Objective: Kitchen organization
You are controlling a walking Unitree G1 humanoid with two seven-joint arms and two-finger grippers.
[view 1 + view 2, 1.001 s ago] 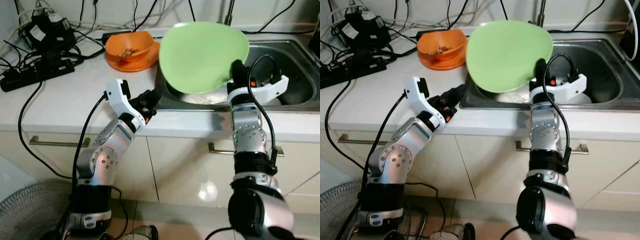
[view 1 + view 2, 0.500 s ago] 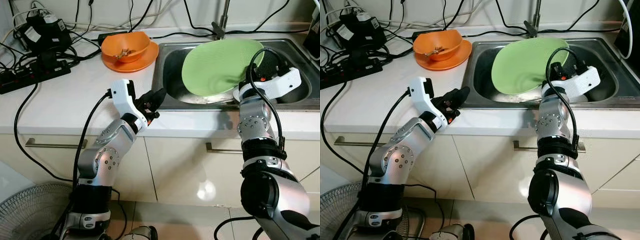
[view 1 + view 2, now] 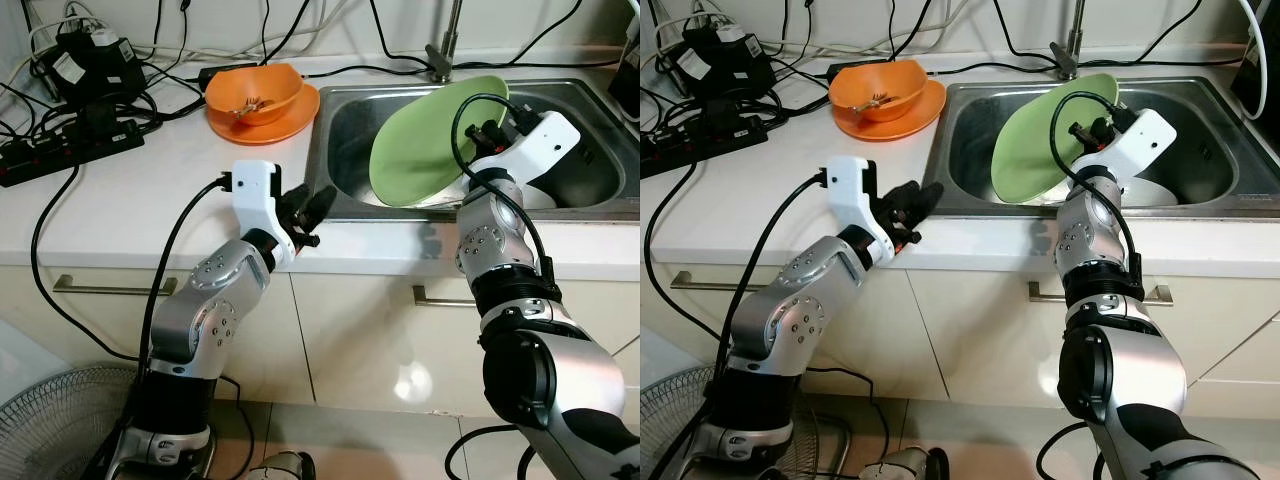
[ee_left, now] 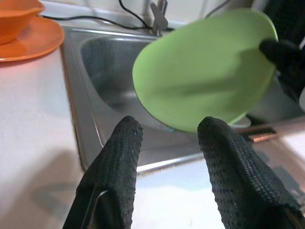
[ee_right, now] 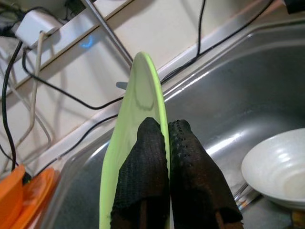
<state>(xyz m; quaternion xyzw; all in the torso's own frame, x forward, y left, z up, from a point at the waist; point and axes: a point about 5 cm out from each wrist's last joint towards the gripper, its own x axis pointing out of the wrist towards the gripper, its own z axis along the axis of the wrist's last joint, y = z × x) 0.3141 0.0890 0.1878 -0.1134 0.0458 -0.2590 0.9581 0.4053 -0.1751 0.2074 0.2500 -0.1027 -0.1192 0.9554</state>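
A light green plate stands tilted on edge inside the steel sink. My right gripper is shut on its upper rim; in the right wrist view the two fingers pinch the thin rim of the plate. A white bowl lies on the sink floor beside the plate. My left gripper hovers open over the counter edge at the sink's left rim with nothing between its fingers.
An orange bowl on an orange plate sits on the counter left of the sink. Power strips and tangled cables crowd the back left. The faucet rises behind the sink. A fan stands on the floor.
My right gripper has turned the green plate at the sink and tipped it more upright. The left gripper has stayed near the sink's left rim.
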